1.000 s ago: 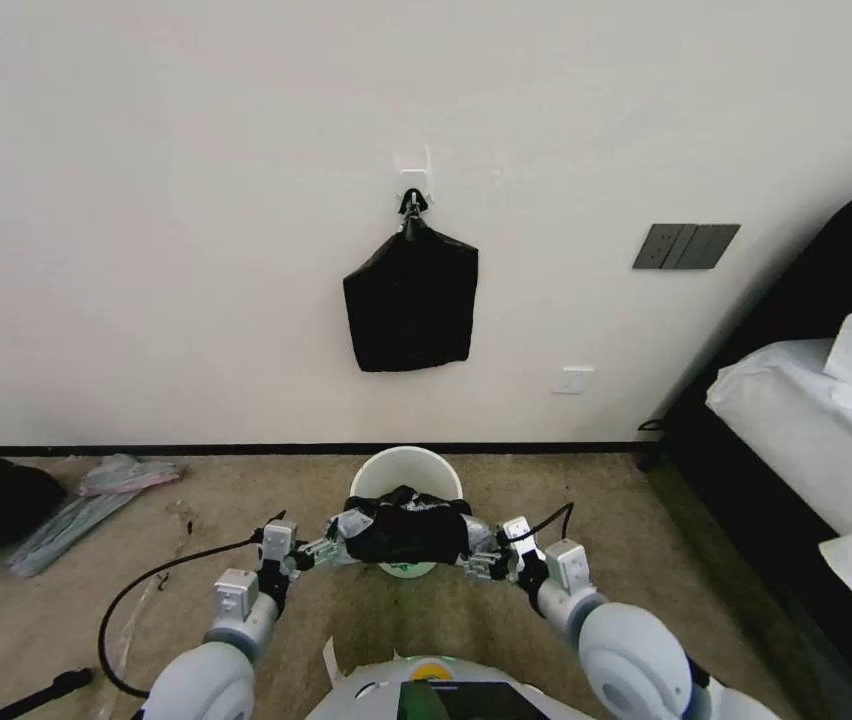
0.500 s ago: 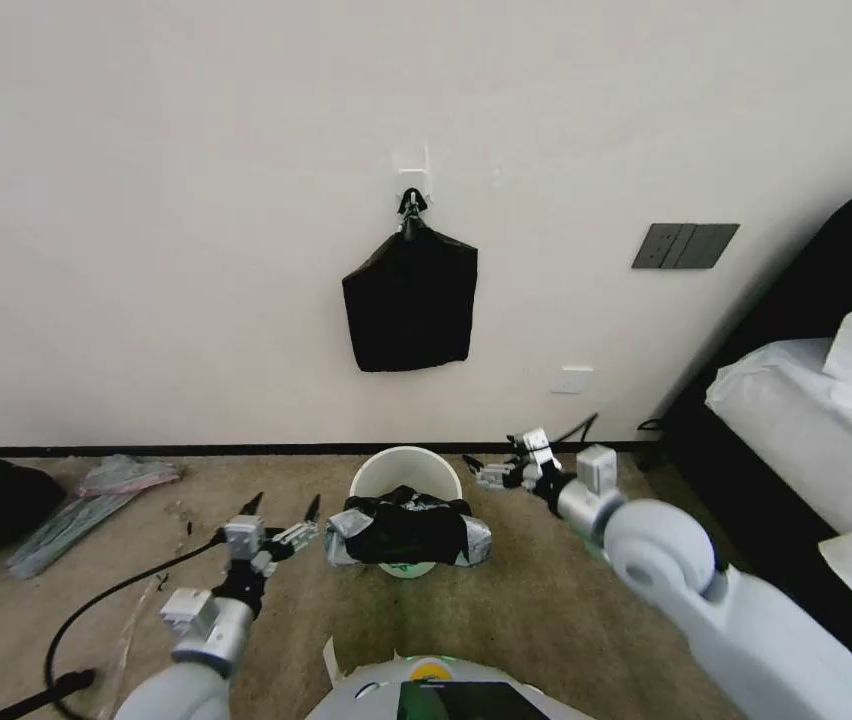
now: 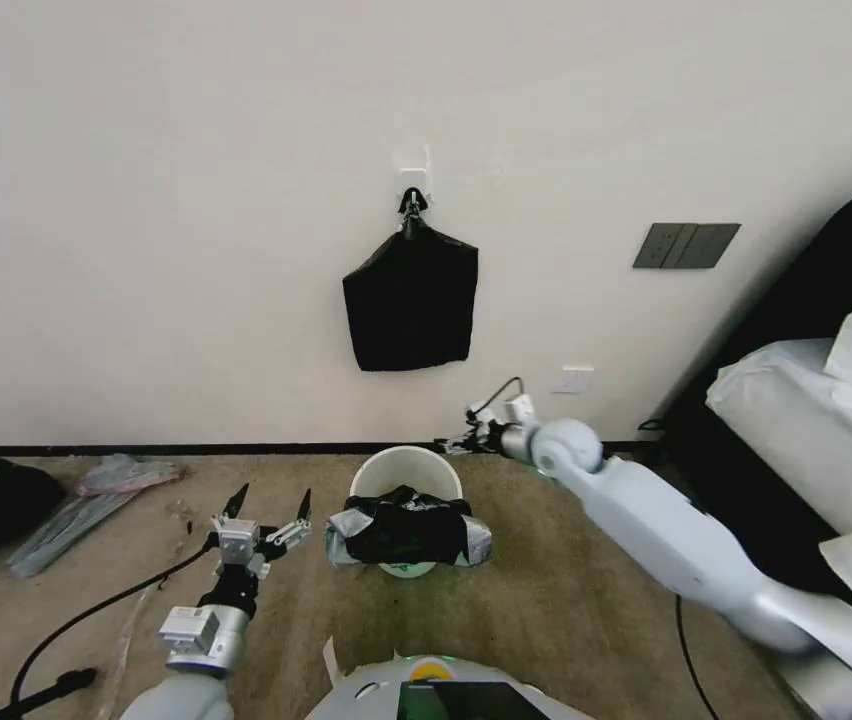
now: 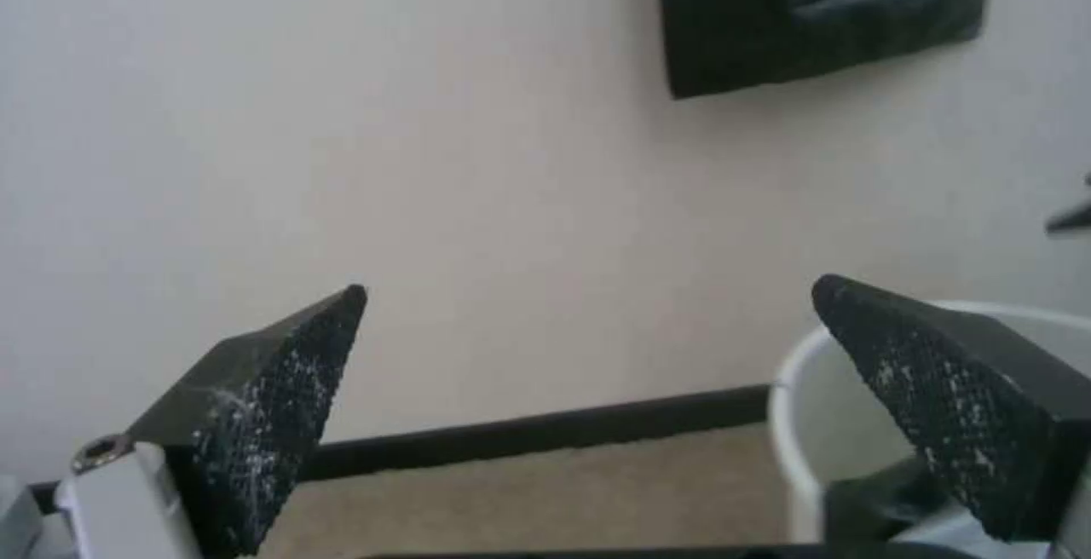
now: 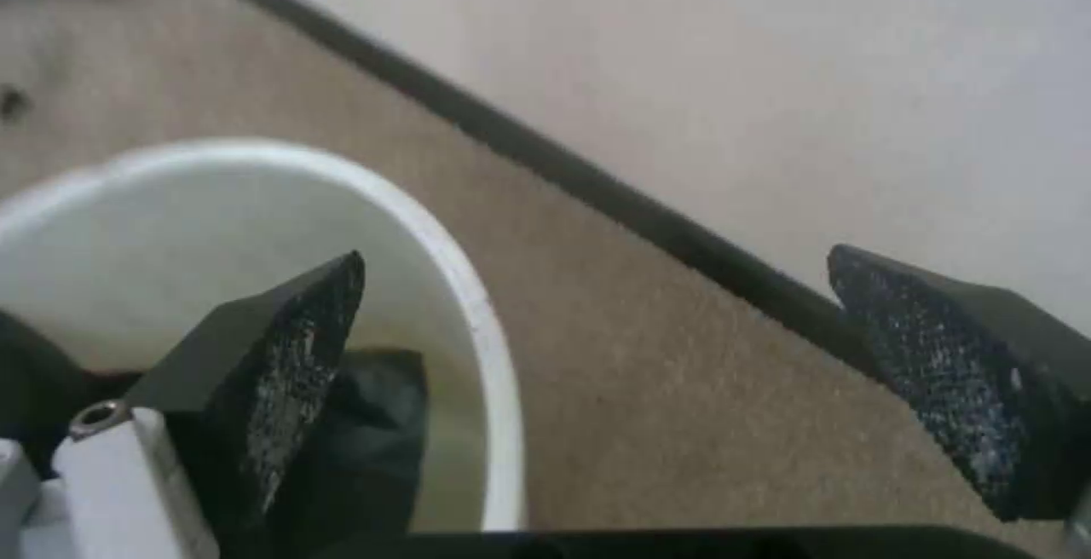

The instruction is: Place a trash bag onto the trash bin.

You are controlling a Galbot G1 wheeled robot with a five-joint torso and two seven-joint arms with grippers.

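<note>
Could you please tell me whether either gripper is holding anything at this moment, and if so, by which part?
Nothing is held. The left gripper and right gripper are both open and empty; the trash bag lies draped over the trash bin.

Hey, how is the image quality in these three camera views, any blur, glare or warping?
Head view: sharp, evenly lit, and the wall's baseboard runs practically straight, but the trash bag shows grey glare. Left wrist view: soft; the left gripper and the trash bin look fuzzy. Right wrist view: blurred throughout, around the right gripper.
</note>
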